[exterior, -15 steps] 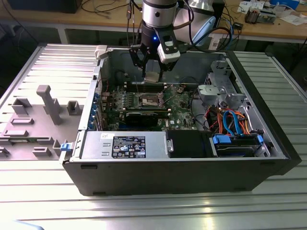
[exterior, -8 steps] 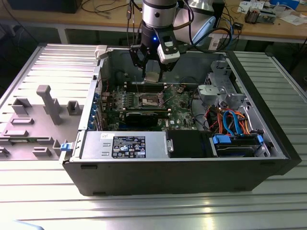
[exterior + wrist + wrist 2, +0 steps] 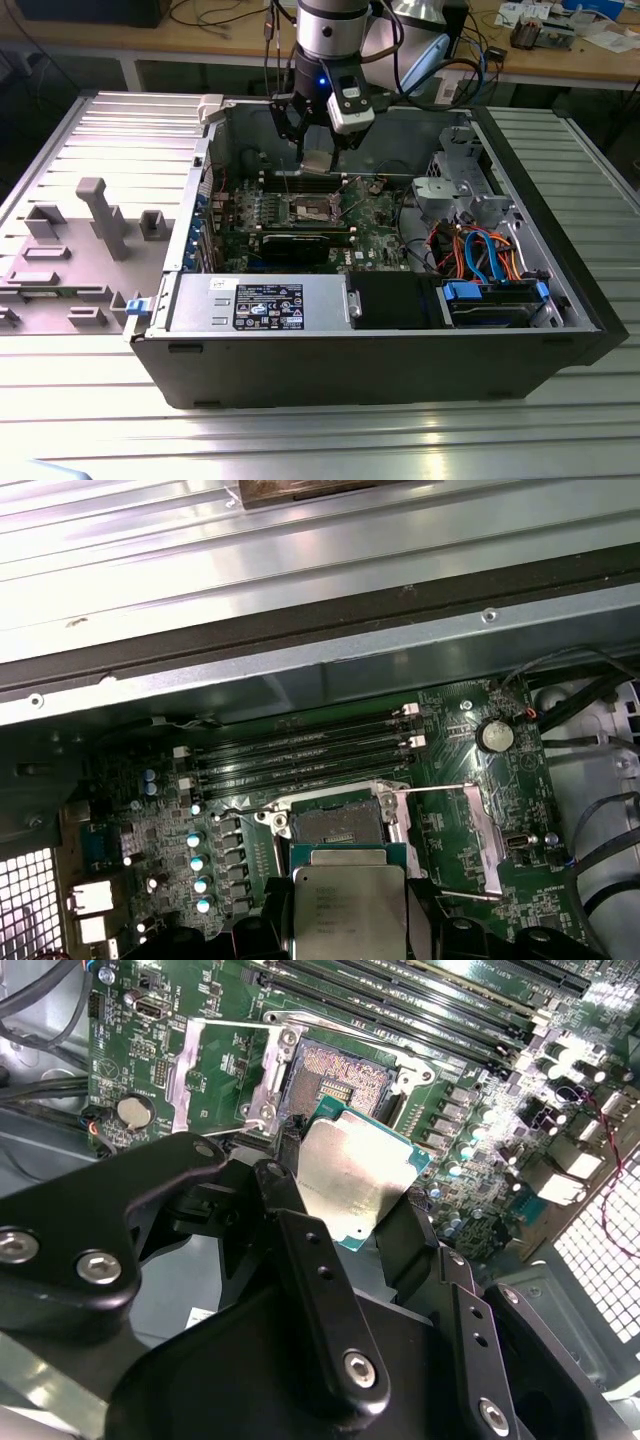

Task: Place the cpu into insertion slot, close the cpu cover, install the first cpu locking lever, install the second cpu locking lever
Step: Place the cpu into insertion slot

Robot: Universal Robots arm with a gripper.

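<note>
My gripper point(image 3: 318, 152) hangs inside the open computer case, shut on the cpu point(image 3: 316, 165), a small square chip with a silvery top. In both wrist views the black fingers point(image 3: 278, 1195) clamp the cpu point(image 3: 355, 1175) by its edges, tilted, a little above the board. Just beyond it lies the insertion slot point(image 3: 340, 1075), its dark gold-tinged contact field bare. The cpu cover point(image 3: 225, 1070) is swung open and lies flat beside the slot. In the first wrist view the cpu point(image 3: 348, 910) sits just short of the slot point(image 3: 335, 825), with the cover point(image 3: 470, 840) and thin wire levers point(image 3: 432, 788) beside it.
Long memory slots point(image 3: 300, 755) run behind the socket, and more of them lie in front of it. A grey drive cage point(image 3: 455, 180), coloured cables point(image 3: 480, 250) and the power supply point(image 3: 265, 303) crowd the case. A grey fixture point(image 3: 100, 215) stands on the exterior view's left.
</note>
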